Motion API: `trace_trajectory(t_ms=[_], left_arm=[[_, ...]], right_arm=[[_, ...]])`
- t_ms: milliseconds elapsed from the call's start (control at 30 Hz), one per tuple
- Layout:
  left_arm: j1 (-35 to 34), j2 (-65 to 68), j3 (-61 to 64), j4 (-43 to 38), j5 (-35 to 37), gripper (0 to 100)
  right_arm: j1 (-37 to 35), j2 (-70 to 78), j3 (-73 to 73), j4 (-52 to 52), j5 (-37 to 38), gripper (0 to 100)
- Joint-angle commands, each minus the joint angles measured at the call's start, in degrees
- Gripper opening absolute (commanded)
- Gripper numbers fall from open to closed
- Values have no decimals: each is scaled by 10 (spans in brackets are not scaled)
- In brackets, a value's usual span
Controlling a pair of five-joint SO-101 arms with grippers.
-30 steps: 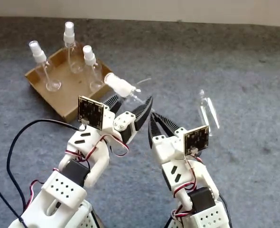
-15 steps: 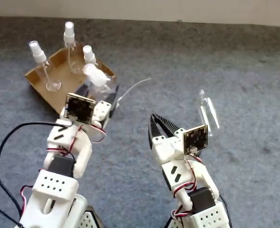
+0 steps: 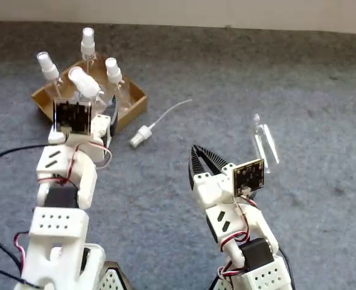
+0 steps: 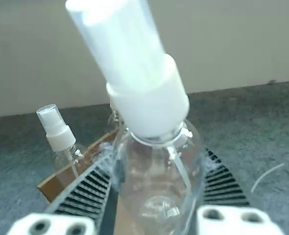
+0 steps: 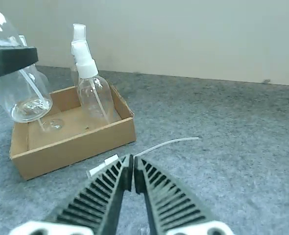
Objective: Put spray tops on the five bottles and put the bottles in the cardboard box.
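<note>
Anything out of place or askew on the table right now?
Two loose pieces: a spray top lies on the carpet beside the cardboard box, and a capless bottle lies on its side past the right gripper. Nothing looks spilled.

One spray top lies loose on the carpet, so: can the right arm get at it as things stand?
Probably yes: the spray top lies bare just beyond the right gripper, with nothing between them, though its shut jaws must open first.
</note>
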Motion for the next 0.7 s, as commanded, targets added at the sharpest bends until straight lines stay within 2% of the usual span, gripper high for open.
trace_trajectory(t_ms=[0, 133, 333, 667], left_arm=[[-21, 97, -96, 33, 11, 59], [-39, 155, -101, -23, 38, 59], [-53, 218, -102, -81, 39, 59], [-55, 344, -102, -228, 39, 60]], right_arm=[[7, 0, 64, 2, 4, 5], [7, 0, 64, 2, 4, 5], [7, 0, 64, 2, 4, 5], [7, 0, 64, 3, 4, 5]])
